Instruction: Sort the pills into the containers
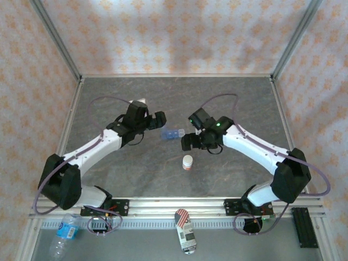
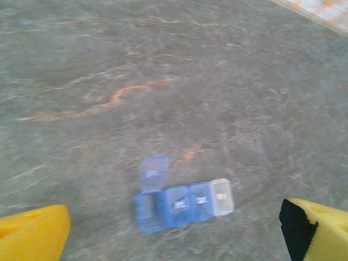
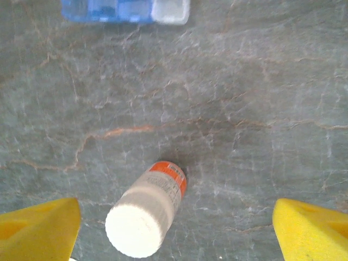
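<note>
The containers (image 1: 172, 134) are a short blue translucent pill organiser lying mid-table between both arms. In the left wrist view the containers (image 2: 184, 202) have the leftmost lid (image 2: 154, 173) flipped up, the other lids down and the rightmost compartment clear. My left gripper (image 1: 159, 120) hovers just left of them, open (image 2: 174, 242) and empty. My right gripper (image 1: 191, 142) is open (image 3: 174, 234) above a white bottle with an orange band (image 3: 149, 215), which stands between its yellow fingers (image 3: 38, 231) nearer the left one, untouched. The containers (image 3: 125, 10) lie beyond that bottle. The pills are out of view.
The white bottle (image 1: 187, 162) stands upright on the grey marbled table, just in front of the organiser. Patterned walls with metal posts close in the table's sides and back. Beyond the front rail lie a water bottle (image 1: 64, 231) and a printed can (image 1: 186, 231).
</note>
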`<state>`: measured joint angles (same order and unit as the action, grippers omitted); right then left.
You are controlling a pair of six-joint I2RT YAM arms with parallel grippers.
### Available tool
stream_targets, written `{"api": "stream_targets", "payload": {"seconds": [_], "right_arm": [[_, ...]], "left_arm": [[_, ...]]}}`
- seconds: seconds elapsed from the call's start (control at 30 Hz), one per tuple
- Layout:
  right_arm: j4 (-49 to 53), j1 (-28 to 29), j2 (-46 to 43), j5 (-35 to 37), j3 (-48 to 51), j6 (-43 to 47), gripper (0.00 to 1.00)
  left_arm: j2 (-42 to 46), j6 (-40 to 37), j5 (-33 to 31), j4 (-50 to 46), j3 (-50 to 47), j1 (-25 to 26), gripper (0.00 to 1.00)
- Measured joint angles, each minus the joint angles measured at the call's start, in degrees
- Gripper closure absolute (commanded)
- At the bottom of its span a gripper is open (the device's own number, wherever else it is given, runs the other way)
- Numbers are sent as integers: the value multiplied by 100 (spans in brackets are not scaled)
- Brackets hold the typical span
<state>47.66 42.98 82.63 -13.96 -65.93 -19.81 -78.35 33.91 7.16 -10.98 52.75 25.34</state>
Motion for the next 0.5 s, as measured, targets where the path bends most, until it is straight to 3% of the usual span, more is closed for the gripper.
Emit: {"api": "stream_targets", "payload": {"seconds": [0.2, 0.5], "right_arm": [[74, 551, 245, 249, 24, -157, 8], [105, 876, 796, 444, 50, -339, 19]], "left_arm": [[651, 4, -339, -413, -535, -264, 0], [1134, -57, -470, -612, -761, -490, 0]]}}
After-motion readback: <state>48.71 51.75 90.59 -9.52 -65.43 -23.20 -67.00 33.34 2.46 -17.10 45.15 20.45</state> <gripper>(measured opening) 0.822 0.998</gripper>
